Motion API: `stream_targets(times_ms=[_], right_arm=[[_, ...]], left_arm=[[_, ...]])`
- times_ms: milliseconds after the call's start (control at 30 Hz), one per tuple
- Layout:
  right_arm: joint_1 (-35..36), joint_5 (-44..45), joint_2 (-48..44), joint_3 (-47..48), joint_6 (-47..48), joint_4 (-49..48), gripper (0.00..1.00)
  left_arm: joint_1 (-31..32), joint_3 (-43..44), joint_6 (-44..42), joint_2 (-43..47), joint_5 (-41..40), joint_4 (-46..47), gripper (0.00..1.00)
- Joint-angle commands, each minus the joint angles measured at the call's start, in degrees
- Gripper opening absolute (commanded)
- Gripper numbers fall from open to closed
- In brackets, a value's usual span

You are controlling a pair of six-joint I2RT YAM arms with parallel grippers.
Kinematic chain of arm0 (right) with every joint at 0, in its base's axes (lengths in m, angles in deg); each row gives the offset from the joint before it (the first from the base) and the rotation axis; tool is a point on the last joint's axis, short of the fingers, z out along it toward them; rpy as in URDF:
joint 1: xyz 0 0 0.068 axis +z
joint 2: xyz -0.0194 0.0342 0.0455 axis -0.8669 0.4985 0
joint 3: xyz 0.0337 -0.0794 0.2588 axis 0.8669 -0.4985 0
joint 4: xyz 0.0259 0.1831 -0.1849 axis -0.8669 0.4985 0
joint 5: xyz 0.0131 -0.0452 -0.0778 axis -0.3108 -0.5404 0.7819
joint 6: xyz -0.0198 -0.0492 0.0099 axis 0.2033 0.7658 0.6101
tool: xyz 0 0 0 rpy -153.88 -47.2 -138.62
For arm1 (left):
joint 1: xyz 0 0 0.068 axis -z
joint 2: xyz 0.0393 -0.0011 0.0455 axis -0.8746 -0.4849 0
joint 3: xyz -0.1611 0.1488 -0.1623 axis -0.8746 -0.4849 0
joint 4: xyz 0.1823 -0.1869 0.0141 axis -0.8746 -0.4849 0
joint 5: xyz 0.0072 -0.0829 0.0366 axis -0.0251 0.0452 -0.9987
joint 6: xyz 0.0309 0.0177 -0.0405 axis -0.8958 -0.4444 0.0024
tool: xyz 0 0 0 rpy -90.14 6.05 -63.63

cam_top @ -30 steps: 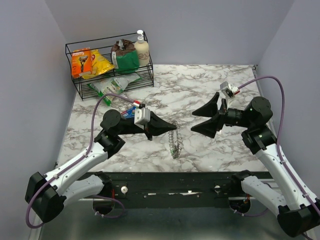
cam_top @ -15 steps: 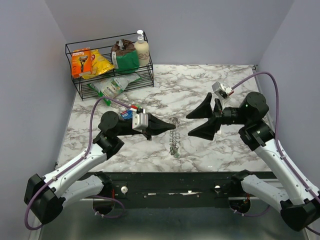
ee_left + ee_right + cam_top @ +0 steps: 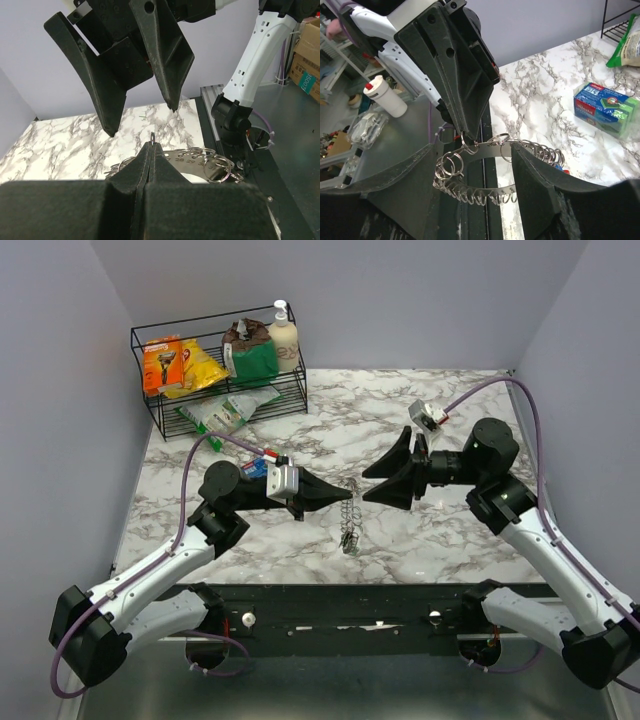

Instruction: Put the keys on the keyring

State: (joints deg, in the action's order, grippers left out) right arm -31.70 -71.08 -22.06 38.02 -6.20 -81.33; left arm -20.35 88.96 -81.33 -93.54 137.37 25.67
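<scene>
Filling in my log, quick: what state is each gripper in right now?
Left gripper: shut on the keyring.
Right gripper: open, holding nothing.

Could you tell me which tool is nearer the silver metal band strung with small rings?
Left. The left tool is shut on a ring of the silver metal band strung with small rings; the right tool faces it, open, not gripping.

Lilac walls (image 3: 400, 300), marble table (image 3: 360, 410), wire rack (image 3: 149, 405)

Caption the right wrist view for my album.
Left gripper pinches the hanging keyring, strung with small rings, before the right gripper's open fingers.
</scene>
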Motion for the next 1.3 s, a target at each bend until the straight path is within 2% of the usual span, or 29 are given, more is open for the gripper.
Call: stream_targets(times_ms=[0, 133, 267, 1033, 1233, 1267], right_arm=[[1.56, 3.41, 0.73, 1.27, 1.23, -0.45, 0.67], [2.27, 4.11, 1.26, 1.27, 1.49, -0.63, 0.66], [2.71, 3.94, 1.52, 1.36, 1.49, -0.63, 0.57], [3.94, 1.83, 1.34, -0.92, 1.93, 0.34, 0.43], [4.03, 1.92, 1.96, -1.01, 1.76, 0.34, 0.30], [4.03, 2.00, 1.96, -1.01, 1.76, 0.34, 0.25]], left_arm=[[0.31, 2.14, 0.74, 0.33, 1.33, 2.07, 0.00], [0.31, 2.22, 1.10, 0.42, 1.51, 1.99, 0.00], [0.40, 2.22, 1.71, 0.51, 1.42, 2.25, 0.00], [0.40, 2.14, 6.63, -0.81, 1.07, 6.56, 0.00], [0.31, 2.05, 6.99, -1.16, 1.07, 7.26, 0.00], [0.31, 2.05, 6.90, -1.08, 0.98, 7.26, 0.00]])
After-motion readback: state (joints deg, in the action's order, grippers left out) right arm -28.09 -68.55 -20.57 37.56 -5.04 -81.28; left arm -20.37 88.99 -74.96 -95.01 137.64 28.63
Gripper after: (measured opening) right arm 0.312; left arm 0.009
